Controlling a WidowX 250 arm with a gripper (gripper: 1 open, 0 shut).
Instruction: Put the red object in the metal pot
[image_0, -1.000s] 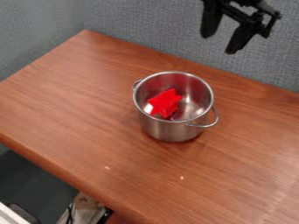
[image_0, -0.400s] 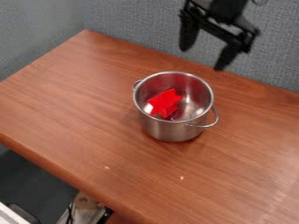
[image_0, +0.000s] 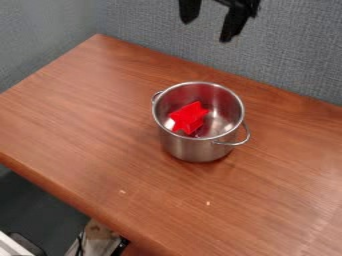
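Red object (image_0: 189, 118), one: bright red, lodged inside the metal pot (image_0: 198, 149), lying below my hand (image_0: 210, 22) and well apart from it. Metal pot, one: shiny, round, a loop handle at either side, upright on the table (image_0: 83, 121), likewise below my hand.

Hand, one: mine, at the top edge of the view, partly cut off, two dark fingers spread wide with a gap between them; nothing gripped, nothing touched.

Step in hand, by my judgement: the placing is done and what remains is clearance. Next move: none towards the object; I should keep my fingers spread, stay high above the pot's rim, and withdraw without dipping, lest I knock a handle.
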